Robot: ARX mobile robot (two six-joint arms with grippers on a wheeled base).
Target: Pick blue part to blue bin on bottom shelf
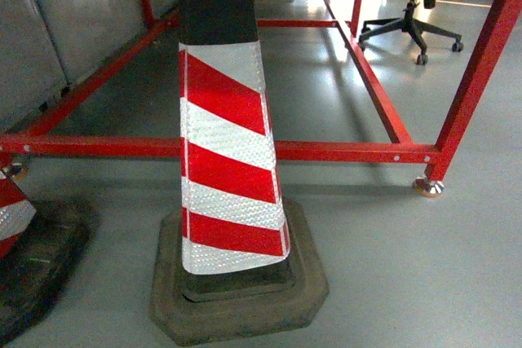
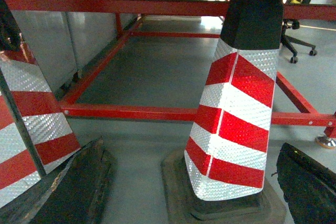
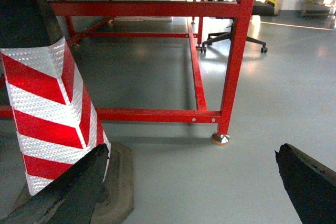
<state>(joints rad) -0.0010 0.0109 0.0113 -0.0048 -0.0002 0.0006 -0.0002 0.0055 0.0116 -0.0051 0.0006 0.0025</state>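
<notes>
The blue part, the blue bin and the bottom shelf are out of view in all three frames. My left gripper (image 2: 190, 146) is open, its black fingers (image 2: 79, 187) spread wide at the frame's lower corners, with nothing held. A red-and-white striped traffic cone (image 2: 236, 114) stands on the floor just beyond it. My right gripper (image 3: 191, 149) is open too, its fingers (image 3: 304, 179) far apart over bare grey floor. The head view shows neither gripper.
The striped cone (image 1: 228, 160) on its dark rubber base fills the middle of the head view. A second cone (image 1: 12, 209) stands at the left. Behind them runs a red steel frame (image 1: 342, 151) with a footed leg (image 1: 428, 187). An office chair (image 1: 412, 26) stands far back.
</notes>
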